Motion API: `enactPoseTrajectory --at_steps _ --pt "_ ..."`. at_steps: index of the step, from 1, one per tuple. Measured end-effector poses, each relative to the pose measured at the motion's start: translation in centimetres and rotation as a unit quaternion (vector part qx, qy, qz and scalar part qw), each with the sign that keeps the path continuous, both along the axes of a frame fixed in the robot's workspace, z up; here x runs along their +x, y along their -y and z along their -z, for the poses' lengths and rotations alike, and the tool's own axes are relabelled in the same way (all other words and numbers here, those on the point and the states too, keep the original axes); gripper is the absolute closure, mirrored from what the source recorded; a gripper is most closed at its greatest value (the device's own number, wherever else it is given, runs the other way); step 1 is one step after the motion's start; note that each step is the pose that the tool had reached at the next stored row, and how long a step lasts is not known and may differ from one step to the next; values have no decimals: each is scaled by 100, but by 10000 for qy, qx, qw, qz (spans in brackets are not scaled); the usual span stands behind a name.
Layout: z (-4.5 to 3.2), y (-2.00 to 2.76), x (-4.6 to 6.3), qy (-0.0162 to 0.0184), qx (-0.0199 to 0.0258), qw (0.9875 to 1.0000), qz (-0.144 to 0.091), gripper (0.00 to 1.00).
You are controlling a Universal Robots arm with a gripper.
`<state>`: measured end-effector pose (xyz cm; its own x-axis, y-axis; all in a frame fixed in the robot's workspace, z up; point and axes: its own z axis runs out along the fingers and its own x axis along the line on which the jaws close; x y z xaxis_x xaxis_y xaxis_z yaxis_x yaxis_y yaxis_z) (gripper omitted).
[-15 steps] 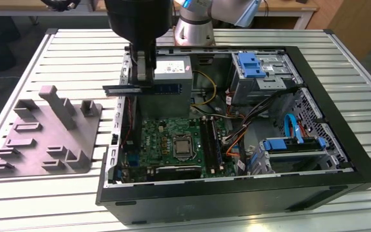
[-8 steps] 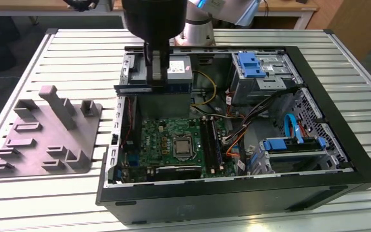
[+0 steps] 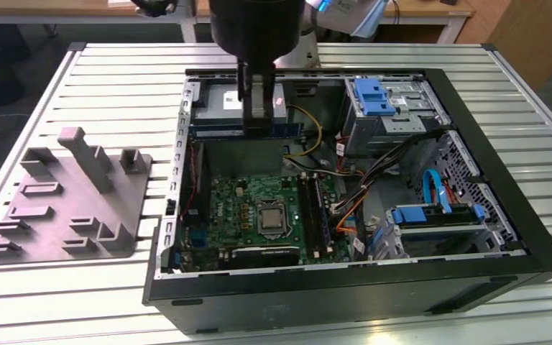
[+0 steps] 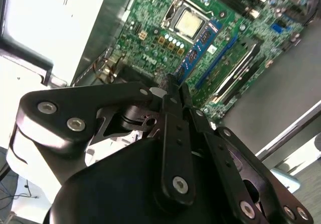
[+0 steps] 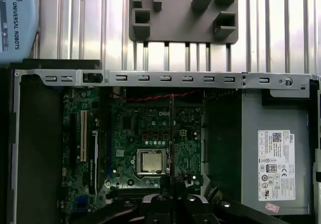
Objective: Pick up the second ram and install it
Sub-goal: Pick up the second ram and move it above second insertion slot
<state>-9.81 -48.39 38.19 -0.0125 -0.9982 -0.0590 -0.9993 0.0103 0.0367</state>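
**Ram picked, in the air over the case, not seated**

Progress: pick looks done. The ram is off the grey tray, which sits on the counter at the exterior view's left, well apart from the arm. The stick hangs above the open case, over its far end in the exterior view, clear of the board. In the first wrist view it reads edge-on as a thin dark strip crossing the board just beside the CPU socket. It's not in the slots next to the socket, so lowering and seating are left; approx. mid-task by judgement. Can't tell if another stick already fills a slot.

End effector: fingers pinched nearly together and clamped on the ram, w/ the stick's flat faces between them. In the second wrist view the fingertips meet on the thin edge w/ no visible gap. It touches nothing else; no contact w/ case or board.
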Motion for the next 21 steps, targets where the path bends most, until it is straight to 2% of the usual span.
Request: enactPoseTrajectory --at_steps 21 --pt "5 -8 566 -2 1 10000 0 86"
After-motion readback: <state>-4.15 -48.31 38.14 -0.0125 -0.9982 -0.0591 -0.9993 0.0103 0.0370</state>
